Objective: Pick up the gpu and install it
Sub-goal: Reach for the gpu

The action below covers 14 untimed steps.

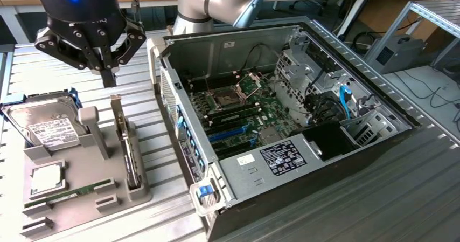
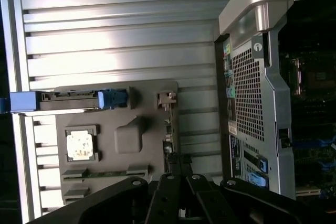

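The gpu point(image 1: 126, 145), a thin green circuit card with a narrow silver metal bracket at one end, stands on edge in a slot of the grey moulded holder tray point(image 1: 79, 169), on the side nearest the open grey metal computer case point(image 1: 215, 45). The black gripper point(image 1: 109, 79) hangs just above the card's bracket end, apart from it, fingers pressed together and empty. A boxy silver hard drive point(image 1: 47, 126) stands on the tray's far side.
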Tool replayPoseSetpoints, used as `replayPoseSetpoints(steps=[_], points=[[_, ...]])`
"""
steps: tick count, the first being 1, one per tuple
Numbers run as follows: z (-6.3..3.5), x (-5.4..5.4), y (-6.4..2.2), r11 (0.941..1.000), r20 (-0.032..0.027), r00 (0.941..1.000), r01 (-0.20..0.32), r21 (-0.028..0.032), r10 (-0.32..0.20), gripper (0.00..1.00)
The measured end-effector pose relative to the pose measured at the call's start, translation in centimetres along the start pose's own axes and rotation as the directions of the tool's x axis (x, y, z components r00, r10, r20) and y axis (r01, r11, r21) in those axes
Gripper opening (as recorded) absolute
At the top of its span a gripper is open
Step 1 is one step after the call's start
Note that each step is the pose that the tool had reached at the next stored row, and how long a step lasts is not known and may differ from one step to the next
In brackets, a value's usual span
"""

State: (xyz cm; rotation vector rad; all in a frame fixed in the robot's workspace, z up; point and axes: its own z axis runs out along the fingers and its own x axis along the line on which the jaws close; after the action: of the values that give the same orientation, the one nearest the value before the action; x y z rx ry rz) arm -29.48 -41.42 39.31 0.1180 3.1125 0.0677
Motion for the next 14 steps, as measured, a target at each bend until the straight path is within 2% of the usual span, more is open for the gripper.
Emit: replayPoseSetpoints(steps=[3,6,14], points=[[-0.03,0.0,-0.51,1.0000,-0.0001,1.0000,0.000,0.0001,0.000,0.11],[-0.08,0.2,-1.84,1.0000,0.0000,1.0000,0.000,0.0000,0.000,0.11],[-0.14,0.4,-3.39,1.0000,0.0000,1.0000,0.000,0.0001,0.000,0.11]])
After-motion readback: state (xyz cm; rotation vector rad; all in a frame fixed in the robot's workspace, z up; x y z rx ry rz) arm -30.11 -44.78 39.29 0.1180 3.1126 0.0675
